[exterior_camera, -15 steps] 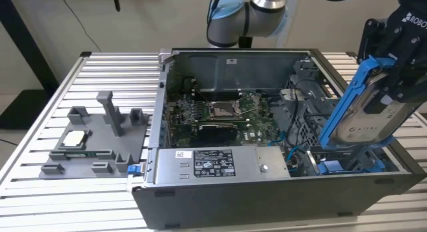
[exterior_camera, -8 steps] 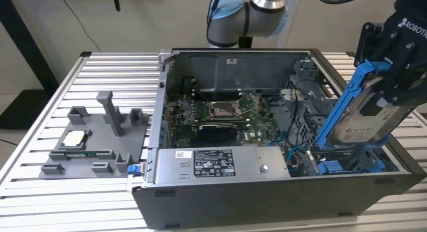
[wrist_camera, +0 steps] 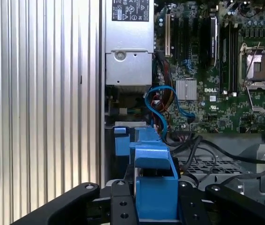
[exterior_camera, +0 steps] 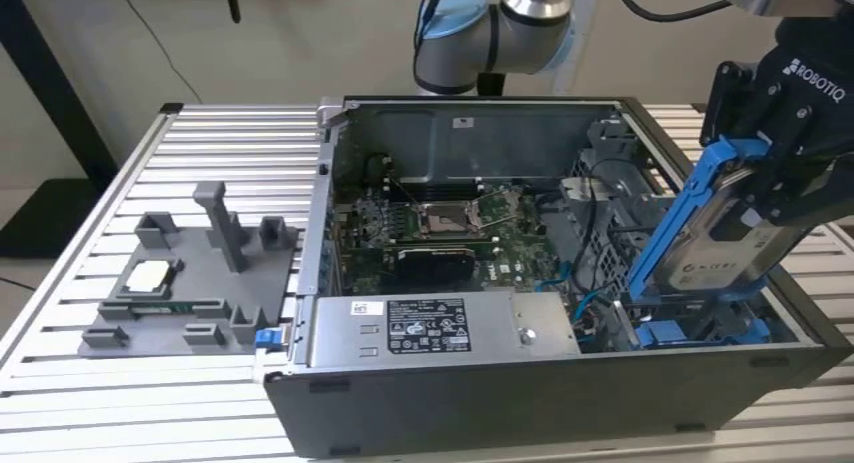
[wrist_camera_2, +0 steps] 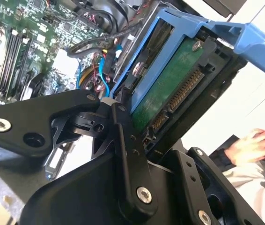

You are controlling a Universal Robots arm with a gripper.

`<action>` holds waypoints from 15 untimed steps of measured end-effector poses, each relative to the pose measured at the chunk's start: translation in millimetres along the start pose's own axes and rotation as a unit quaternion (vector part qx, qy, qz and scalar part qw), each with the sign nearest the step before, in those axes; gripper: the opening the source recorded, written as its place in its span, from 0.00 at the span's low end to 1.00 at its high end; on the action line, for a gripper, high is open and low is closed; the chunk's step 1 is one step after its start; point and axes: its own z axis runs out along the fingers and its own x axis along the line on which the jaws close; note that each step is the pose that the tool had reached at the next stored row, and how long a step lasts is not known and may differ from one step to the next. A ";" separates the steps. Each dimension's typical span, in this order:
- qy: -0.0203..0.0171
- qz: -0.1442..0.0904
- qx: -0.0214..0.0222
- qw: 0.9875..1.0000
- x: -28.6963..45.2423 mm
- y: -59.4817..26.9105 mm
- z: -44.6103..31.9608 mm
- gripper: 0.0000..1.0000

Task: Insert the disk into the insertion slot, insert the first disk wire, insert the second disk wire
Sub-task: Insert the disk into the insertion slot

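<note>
Clamping the tilted, blue-framed grey disk (exterior_camera: 721,251) with white label: the end effector (exterior_camera: 763,188)

The open computer case (exterior_camera: 534,413) on the slatted counter (exterior_camera: 200,133) is taken in from above and from one long side, at some distance, in the exterior view. In the first wrist view the case is looked down into from close by. In the second wrist view the disk (wrist_camera_2: 170,89) is seen very near, along the jaws. The motherboard (exterior_camera: 441,218) is shared by all three views.
</note>
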 end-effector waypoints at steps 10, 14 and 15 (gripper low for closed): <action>-0.008 0.000 0.000 1.000 8.7 -2.5 11.7 0.33; -0.013 -0.001 0.000 1.000 8.8 -3.1 15.5 0.33; -0.014 -0.001 0.000 1.000 8.9 -3.5 16.2 0.33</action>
